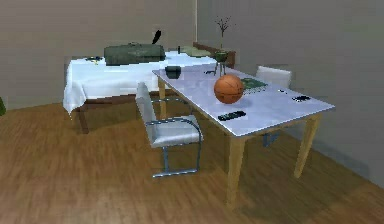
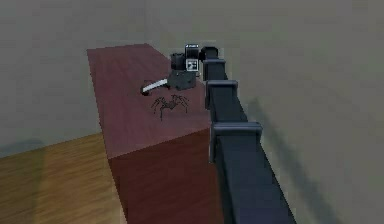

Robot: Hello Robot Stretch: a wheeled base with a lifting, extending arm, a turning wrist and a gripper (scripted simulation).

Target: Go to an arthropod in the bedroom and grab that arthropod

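On the dark red counter point(image 2: 115, 100) the spider point(image 2: 170, 104) lies just beside the tool point(image 2: 181, 82), so the grab is the step in hand. I cannot tell the tool's grip or whether it holds anything, and next it probably must settle onto the spider. The forward view adds a bed point(image 1: 80, 85), a chair point(image 1: 168, 128) and an orange ball point(image 1: 229, 89).

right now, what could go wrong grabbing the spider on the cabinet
1. The spider lies flat on the cabinet top, so the gripper may scrape the top or miss its thin legs.
2. It sits close to the top's edge by the arm; a nudge might push it off.
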